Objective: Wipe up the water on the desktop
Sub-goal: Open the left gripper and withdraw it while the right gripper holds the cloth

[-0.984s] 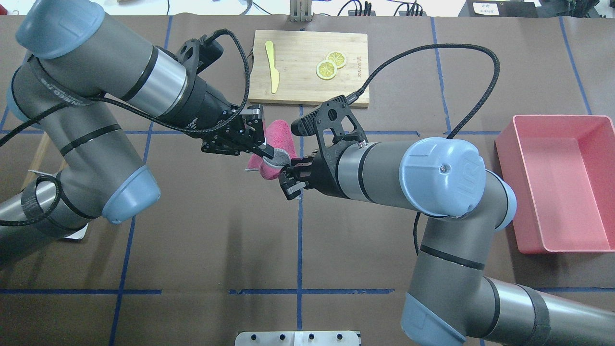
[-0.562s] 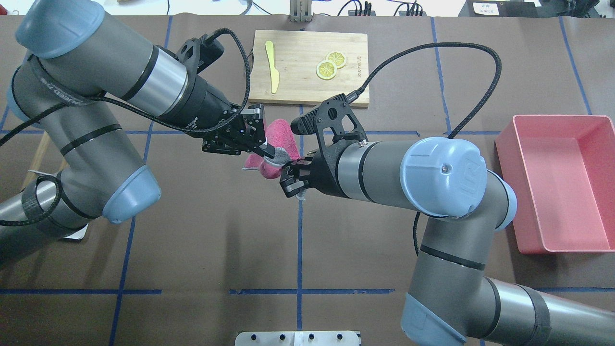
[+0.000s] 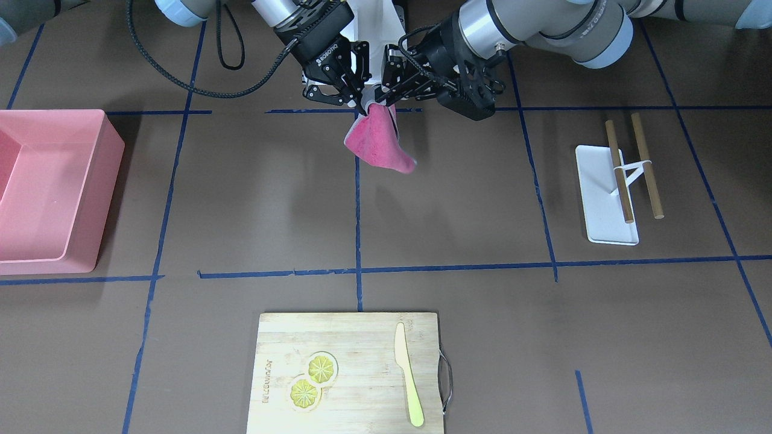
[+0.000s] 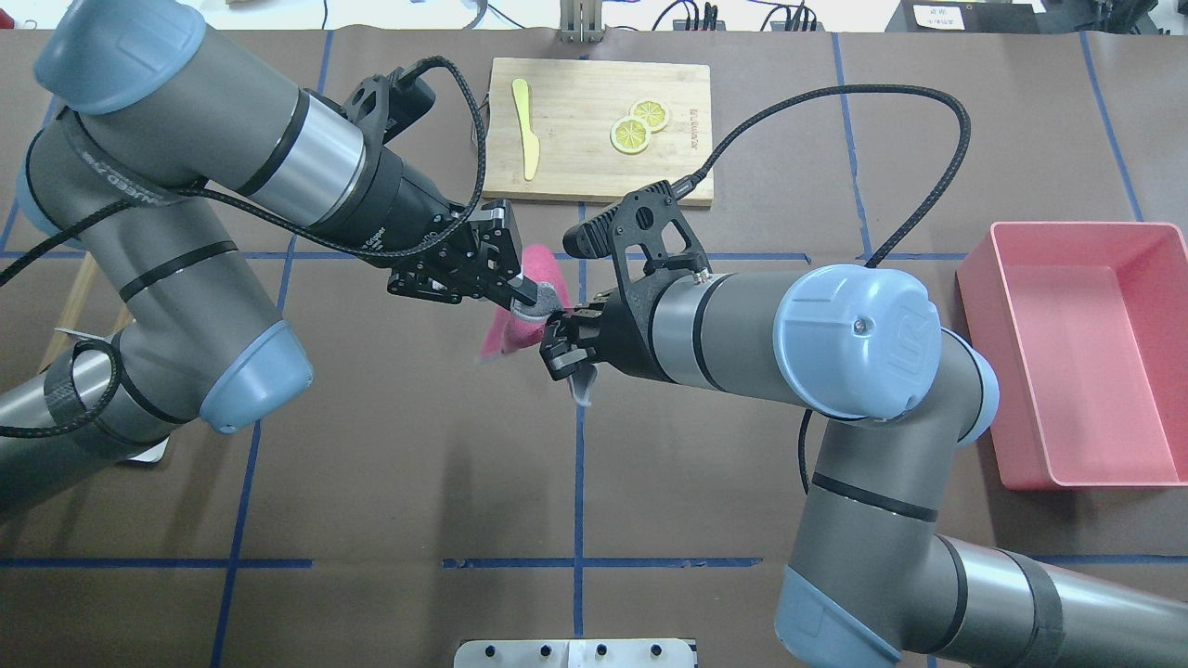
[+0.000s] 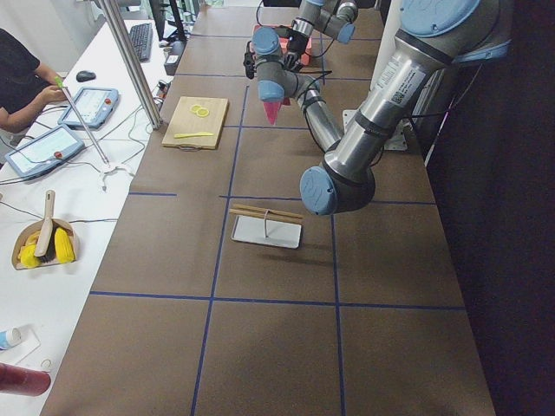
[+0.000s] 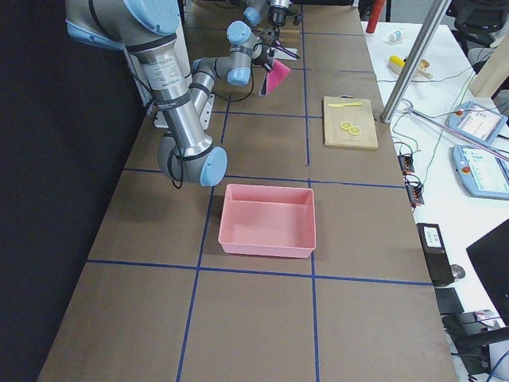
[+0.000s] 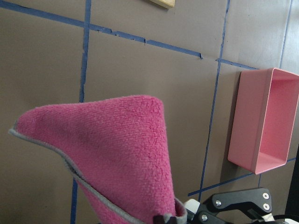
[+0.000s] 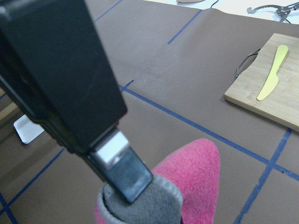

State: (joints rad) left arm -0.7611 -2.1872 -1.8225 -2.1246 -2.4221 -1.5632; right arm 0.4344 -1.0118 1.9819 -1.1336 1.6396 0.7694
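A pink cloth (image 3: 379, 142) with a grey hem hangs in the air over the dark-brown desktop (image 3: 253, 199), near its middle grid line. My left gripper (image 4: 527, 299) is shut on the cloth's (image 4: 506, 332) top edge. My right gripper (image 4: 560, 341) meets it from the other side and looks shut on the same edge, with a grey corner dangling under it. In the front view both grippers, the left (image 3: 381, 101) and the right (image 3: 362, 103), pinch the cloth's top. The left wrist view shows the cloth (image 7: 117, 158) draped. I see no water on the desktop (image 4: 418, 445).
A bamboo cutting board (image 4: 687, 176) with lemon slices (image 4: 631, 134) and a yellow knife (image 4: 527, 139) lies at the far side. A pink bin (image 4: 1160, 362) stands at the right. A white tray (image 3: 597, 193) with wooden sticks lies on the robot's left.
The cloth has drawn in and hangs narrower below the grippers. A grey corner now dangles under my right gripper. My left gripper has stayed in place.
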